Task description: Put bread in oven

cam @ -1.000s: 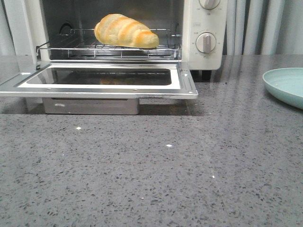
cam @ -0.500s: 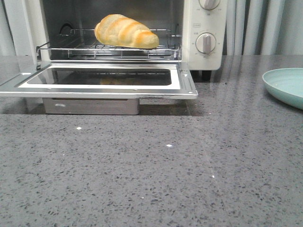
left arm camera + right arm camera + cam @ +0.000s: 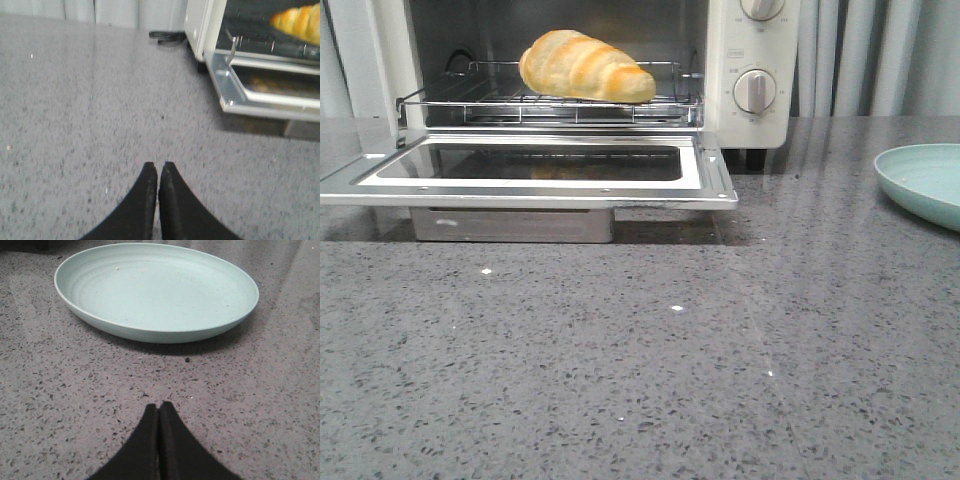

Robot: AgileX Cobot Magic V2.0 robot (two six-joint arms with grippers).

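Bread on the oven rack, both grippers closed and empty.

From your left: the left gripper [image 3: 158,167] has its fingertips pressed together on nothing, above bare countertop [image 3: 650,370]. The bread [image 3: 584,67] lies on the wire rack [image 3: 550,103] inside the oven [image 3: 750,110], whose door [image 3: 535,170] hangs open. Your right gripper [image 3: 159,407] is likewise pinched closed, empty, near the pale green plate [image 3: 150,290].

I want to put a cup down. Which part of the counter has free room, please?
The grey counter in front of the open oven door is bare, and so is the strip between the oven and the green plate. The wire rack holds the bread.
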